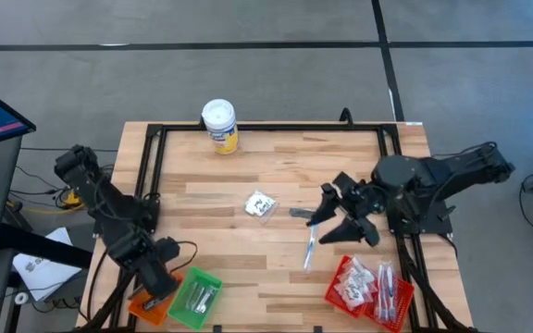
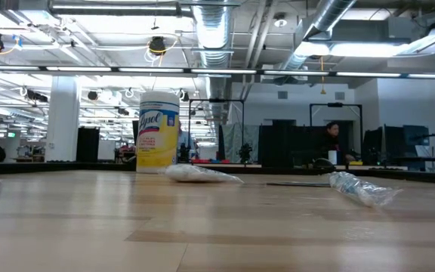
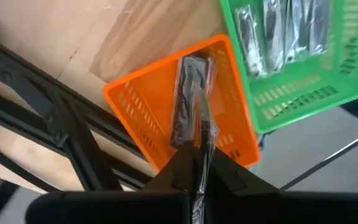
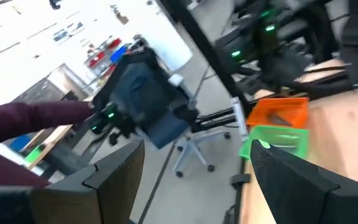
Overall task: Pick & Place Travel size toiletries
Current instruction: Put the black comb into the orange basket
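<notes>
one canister [image 2: 158, 131] reads "lysol"; left hand [image 3: 197, 163] grips dark sachet [image 3: 190, 99]; right hand [image 1: 340, 215] wide.

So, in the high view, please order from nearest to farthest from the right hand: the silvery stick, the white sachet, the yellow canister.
From the right hand:
1. Silvery stick, just below it, toward the front edge.
2. White sachet, mid-table, toward the left arm.
3. Yellow canister, at the back edge.

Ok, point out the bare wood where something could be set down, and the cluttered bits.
Free: the stretch between the Lysol canister and the green basket, left of the white sachet. Crowded: around the open right pincer, the silvery stick and the red basket.
</notes>
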Motion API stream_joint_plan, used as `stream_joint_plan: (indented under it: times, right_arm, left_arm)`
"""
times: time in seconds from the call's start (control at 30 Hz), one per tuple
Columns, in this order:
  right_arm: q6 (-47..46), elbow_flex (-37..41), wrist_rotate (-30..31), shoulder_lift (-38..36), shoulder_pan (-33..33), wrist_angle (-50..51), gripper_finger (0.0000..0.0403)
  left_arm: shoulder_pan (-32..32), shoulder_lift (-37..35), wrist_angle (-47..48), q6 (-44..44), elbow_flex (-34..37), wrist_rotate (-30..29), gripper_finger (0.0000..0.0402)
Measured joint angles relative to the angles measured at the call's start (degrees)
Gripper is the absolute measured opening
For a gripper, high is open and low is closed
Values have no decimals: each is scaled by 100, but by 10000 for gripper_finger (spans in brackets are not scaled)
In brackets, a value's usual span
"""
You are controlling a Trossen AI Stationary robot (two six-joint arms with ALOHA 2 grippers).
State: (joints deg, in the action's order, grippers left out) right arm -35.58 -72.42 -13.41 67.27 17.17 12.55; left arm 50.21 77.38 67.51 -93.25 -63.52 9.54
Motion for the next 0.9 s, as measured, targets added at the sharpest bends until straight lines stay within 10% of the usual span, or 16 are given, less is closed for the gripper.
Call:
stream_joint_plan:
  times: [0.9]
  right_arm:
    - [-502, 4, 755, 58, -960, -327, 286]
  left_arm:
    - [908, 337, -1955, 1032, 1381, -806, 5]
